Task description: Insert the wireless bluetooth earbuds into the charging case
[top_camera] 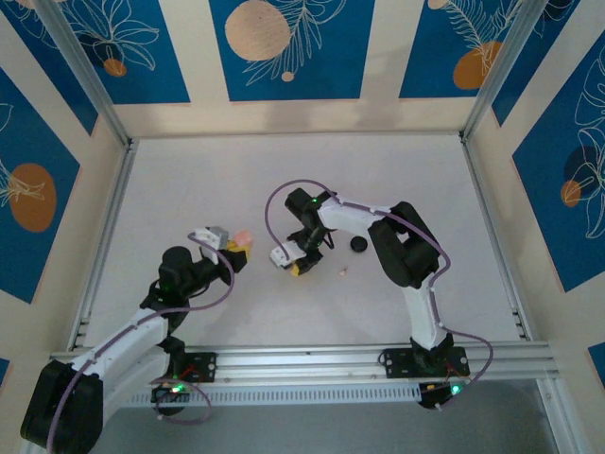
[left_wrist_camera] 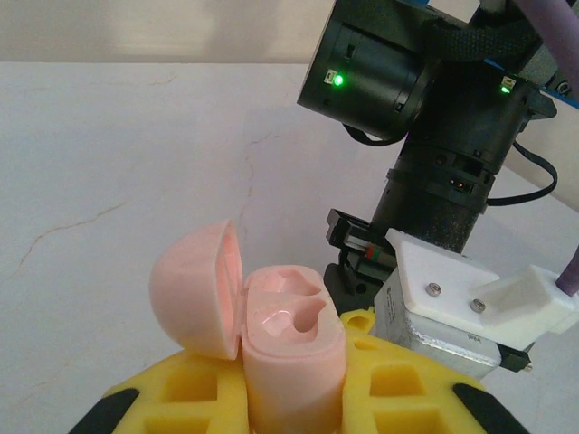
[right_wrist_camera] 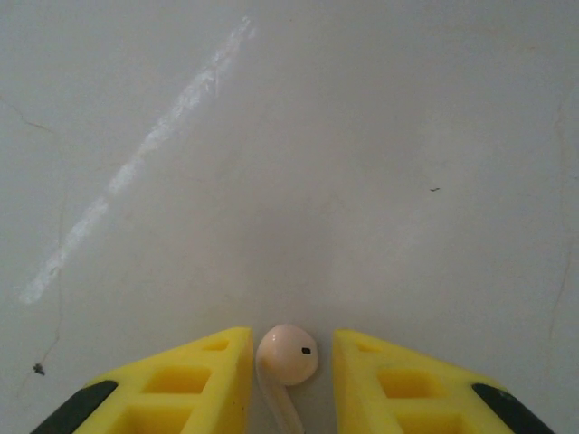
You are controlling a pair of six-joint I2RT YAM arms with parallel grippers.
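Observation:
My left gripper (left_wrist_camera: 294, 402) is shut on a pale pink charging case (left_wrist_camera: 291, 357), which it holds upright. The case's domed lid (left_wrist_camera: 194, 289) is swung open to the left, and both moulded sockets are bare. In the top view that gripper (top_camera: 236, 250) sits left of centre with the case (top_camera: 243, 235) at its tip. My right gripper (right_wrist_camera: 291, 339) is down at the table, its yellow fingers (right_wrist_camera: 194, 380) either side of a pale pink earbud (right_wrist_camera: 288, 353). The bud rests against the left finger, and a narrow gap separates it from the right one. A second pale bud (top_camera: 343, 271) lies on the table to the right.
A small round black case (top_camera: 358, 244) lies on the white table (top_camera: 425, 189) beside the right arm's elbow. The right arm's wrist (left_wrist_camera: 443, 181) stands close behind the pink case in the left wrist view. Metal frame rails (top_camera: 104, 236) border the table.

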